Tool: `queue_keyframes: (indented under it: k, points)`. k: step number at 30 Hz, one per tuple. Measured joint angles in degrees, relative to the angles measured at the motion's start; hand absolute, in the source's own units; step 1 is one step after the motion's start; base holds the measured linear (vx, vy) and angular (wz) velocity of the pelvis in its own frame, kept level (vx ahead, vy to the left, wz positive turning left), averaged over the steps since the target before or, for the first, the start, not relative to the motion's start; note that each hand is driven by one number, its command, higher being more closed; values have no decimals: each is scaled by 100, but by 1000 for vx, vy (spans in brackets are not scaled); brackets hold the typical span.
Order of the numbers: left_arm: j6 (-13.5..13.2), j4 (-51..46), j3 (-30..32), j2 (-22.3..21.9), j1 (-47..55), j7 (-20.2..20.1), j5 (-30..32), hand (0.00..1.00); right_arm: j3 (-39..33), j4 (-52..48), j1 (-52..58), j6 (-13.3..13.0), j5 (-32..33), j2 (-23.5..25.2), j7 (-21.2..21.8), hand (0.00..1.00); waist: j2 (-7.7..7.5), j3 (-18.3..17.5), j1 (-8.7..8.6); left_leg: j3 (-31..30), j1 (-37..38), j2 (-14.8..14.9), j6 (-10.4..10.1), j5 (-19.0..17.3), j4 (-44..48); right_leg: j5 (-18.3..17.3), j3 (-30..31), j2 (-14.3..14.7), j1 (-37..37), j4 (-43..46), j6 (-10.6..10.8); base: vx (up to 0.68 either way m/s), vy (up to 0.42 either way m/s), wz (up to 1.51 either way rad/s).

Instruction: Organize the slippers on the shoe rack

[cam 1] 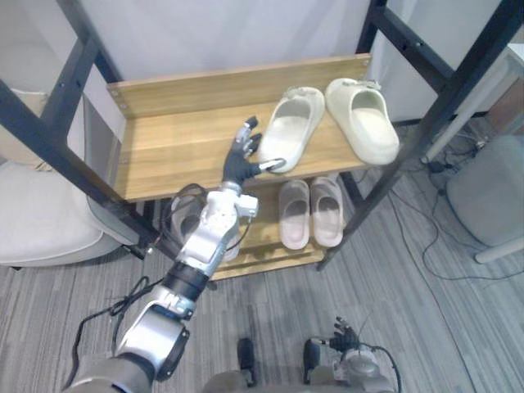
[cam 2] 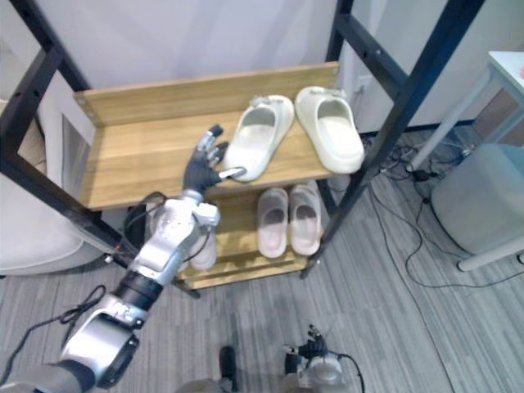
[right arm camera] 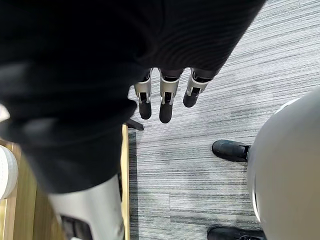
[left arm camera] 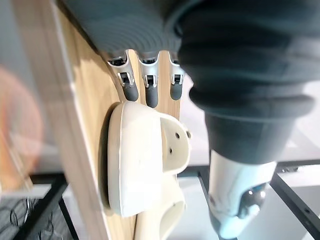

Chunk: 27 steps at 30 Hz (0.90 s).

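Two cream slippers lie on the top wooden shelf [cam 1: 172, 139]: one [cam 1: 293, 124] angled, the other [cam 1: 363, 119] to its right. My left hand [cam 1: 241, 160] rests on the shelf just left of the angled slipper's heel, open, fingers straight, thumb tip against the heel. In the left wrist view the heel [left arm camera: 145, 160] sits just past the fingertips [left arm camera: 150, 94]. A pinkish pair [cam 1: 311, 211] lies side by side on the lower shelf. My right hand [cam 1: 345, 336] hangs low over the floor, fingers [right arm camera: 165, 102] relaxed and holding nothing.
Black rack posts [cam 1: 458, 86] frame the shelves. A white padded seat [cam 1: 41, 221] stands to the left, a grey stool [cam 1: 487, 192] to the right, with cables on the carpet near it. My own black feet [right arm camera: 230, 150] stand on the carpet.
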Motion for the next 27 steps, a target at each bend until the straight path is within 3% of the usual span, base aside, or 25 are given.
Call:
queue_keyframes:
  k: [15, 27]
  points:
    - [27, 773, -76, -143, -666, 9, -118, 0, -57, 14, 5, 0, 1, 31, -42, 0, -105, -60, -203, 220, 3, 36, -48, -38, 2, 6, 185, 24, -113, 0, 2, 13, 3, -7]
    - [37, 985, 226, -131, -727, 9, -117, 0, -61, 13, 6, 0, 0, 42, -52, 0, -114, -56, -234, 325, 67, 65, -84, -72, 2, 11, 312, 53, -117, -2, -2, 3, -1, -5]
